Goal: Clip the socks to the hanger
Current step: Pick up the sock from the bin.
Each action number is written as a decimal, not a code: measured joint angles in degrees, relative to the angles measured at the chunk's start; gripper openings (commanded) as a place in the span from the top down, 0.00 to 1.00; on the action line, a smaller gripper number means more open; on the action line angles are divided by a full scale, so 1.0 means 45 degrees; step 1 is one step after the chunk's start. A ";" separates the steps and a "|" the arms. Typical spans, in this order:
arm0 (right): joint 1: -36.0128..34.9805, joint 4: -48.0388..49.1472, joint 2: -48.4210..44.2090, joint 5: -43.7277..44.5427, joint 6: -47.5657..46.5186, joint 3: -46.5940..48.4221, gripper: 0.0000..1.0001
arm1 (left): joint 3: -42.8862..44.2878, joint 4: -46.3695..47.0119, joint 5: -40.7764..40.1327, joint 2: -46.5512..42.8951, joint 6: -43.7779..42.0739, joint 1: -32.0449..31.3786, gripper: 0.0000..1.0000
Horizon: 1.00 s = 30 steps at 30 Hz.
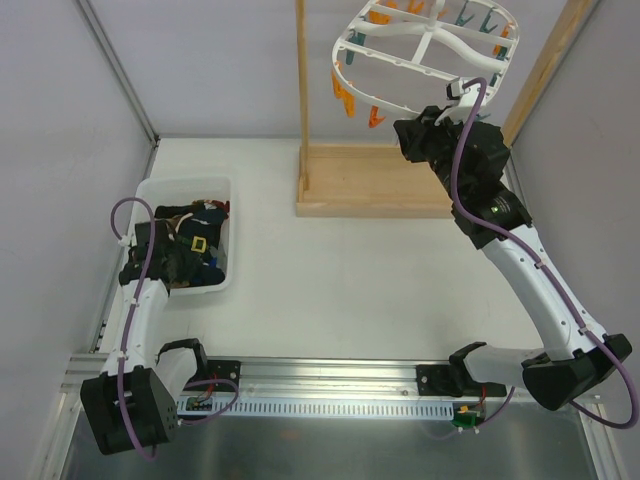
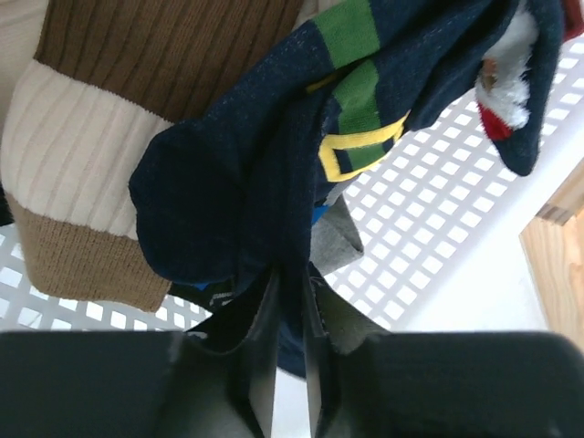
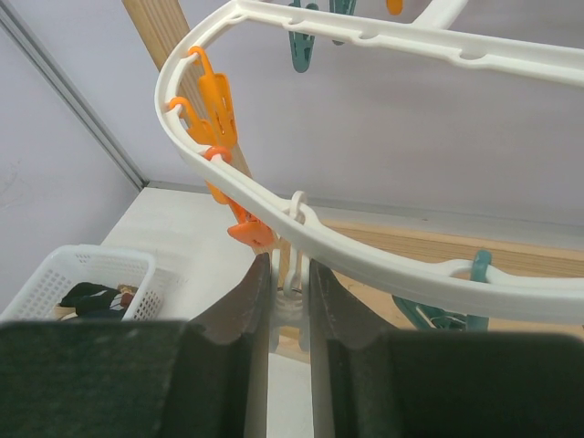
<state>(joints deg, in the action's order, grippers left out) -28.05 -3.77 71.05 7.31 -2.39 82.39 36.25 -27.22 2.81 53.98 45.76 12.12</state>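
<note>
a white table (image 1: 330, 280) sits between pale grey walls, with a wooden stand (image 1: 370, 185) at the back. from above, the left gripper (image 1: 170, 255) is down inside a white basket (image 1: 190, 183), with the heap of socks (image 1: 200, 245) all around it. the right gripper (image 1: 440, 115) is raised at the near rim of the white hanger (image 1: 345, 75), which hangs just above and beyond it. the stand's base is below it.

in the left wrist view, the left gripper (image 2: 290, 278) has its fingers (image 2: 265, 365) drawn close together, pinching a fold of a navy sock (image 2: 228, 182) with green and yellow marks. the sock bunches just ahead of the tips. a brown and cream sock (image 2: 100, 155) lies beyond it to the left, and the basket's mesh (image 2: 438, 201) shows to the right.

in the right wrist view, the right gripper (image 3: 290, 274) is closed on a white clip (image 3: 297, 214) hanging from the hanger's rim (image 3: 365, 265), with the rim crossing just above the tips. orange pegs (image 3: 217, 100) hang up and to the left of the tips, and a teal peg (image 3: 429, 315) is to the right. the basket (image 3: 100, 269) is far below on the left.
</note>
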 measured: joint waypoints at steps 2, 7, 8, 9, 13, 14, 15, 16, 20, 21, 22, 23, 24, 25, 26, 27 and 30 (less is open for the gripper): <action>0.0000 0.0000 0.0000 0.0000 0.0005 0.0000 0.99 | 0.0112 -0.0015 -0.0039 -0.0015 -0.0024 0.0000 0.99; 0.0000 0.0000 0.0000 0.0000 0.0010 0.0000 0.99 | 0.0996 -0.0029 -0.0068 0.0078 0.0306 0.0102 1.00; 0.0000 0.0000 0.0000 0.0005 0.0005 0.0000 0.99 | 0.1321 -0.0049 -0.0034 0.0199 0.0413 0.0160 1.00; 0.0000 0.0000 0.0000 0.0000 0.0005 0.0000 0.99 | 0.1705 -0.0024 0.0024 0.0379 0.0520 0.0165 1.00; 0.0000 -0.0015 0.0000 0.0058 0.0005 0.0000 0.99 | 0.3026 0.0355 0.0709 0.0991 0.0971 0.0165 1.00; 0.0000 -0.0015 0.0000 0.0078 0.0005 0.0000 0.99 | 0.3211 0.0486 0.0894 0.1039 0.1059 0.0165 1.00; 0.0000 -0.0019 0.0000 0.0097 0.0000 0.0000 0.99 | 0.3298 0.0646 0.1083 0.1044 0.1117 0.0165 1.00; 0.0000 -0.0019 0.0000 0.0112 0.0000 0.0000 0.99 | 0.3322 0.0763 0.1297 0.1039 0.1180 0.0165 1.00; 0.0000 -0.0039 0.0000 0.0170 0.0005 0.0000 0.99 | 0.3264 0.1069 0.1909 0.1171 0.1297 0.0165 1.00; 0.0000 -0.0044 0.0000 0.0185 0.0000 0.0000 0.99 | 0.3167 0.1195 0.2011 0.1190 0.1297 0.0165 0.97; 0.0000 -0.0044 0.0000 0.0185 0.0005 0.0000 0.99 | 0.2987 0.1370 0.2098 0.1209 0.1282 0.0160 0.95; 0.0000 -0.0049 0.0005 0.0189 0.0000 0.0000 0.99 | 0.2788 0.1477 0.2200 0.1229 0.1263 0.0160 0.93; 0.0000 -0.0053 0.0000 0.0189 0.0000 0.0000 0.99 | 0.2555 0.1569 0.2297 0.1258 0.1214 0.0155 0.92; 0.0000 -0.0058 0.0000 0.0189 0.0000 0.0000 0.99 | 0.2317 0.1642 0.2375 0.1297 0.1127 0.0126 0.88; 0.0000 -0.0073 0.0000 0.0194 0.0005 0.0000 0.99 | 0.2113 0.1651 0.2424 0.1341 0.1001 0.0039 0.86; 0.0000 -0.0083 0.0000 0.0194 0.0000 0.0000 0.99 | 0.1972 0.1651 0.2482 0.1404 0.0860 -0.0063 0.82; 0.0000 -0.0092 0.0000 0.0204 0.0000 0.0000 0.99 | 0.1928 0.1724 0.2735 0.1661 0.0257 -0.0690 0.67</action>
<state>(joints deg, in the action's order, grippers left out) -28.05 -4.19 71.05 8.23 -2.39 82.39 44.93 -19.46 15.11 61.45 46.92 9.02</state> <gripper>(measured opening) 0.184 0.268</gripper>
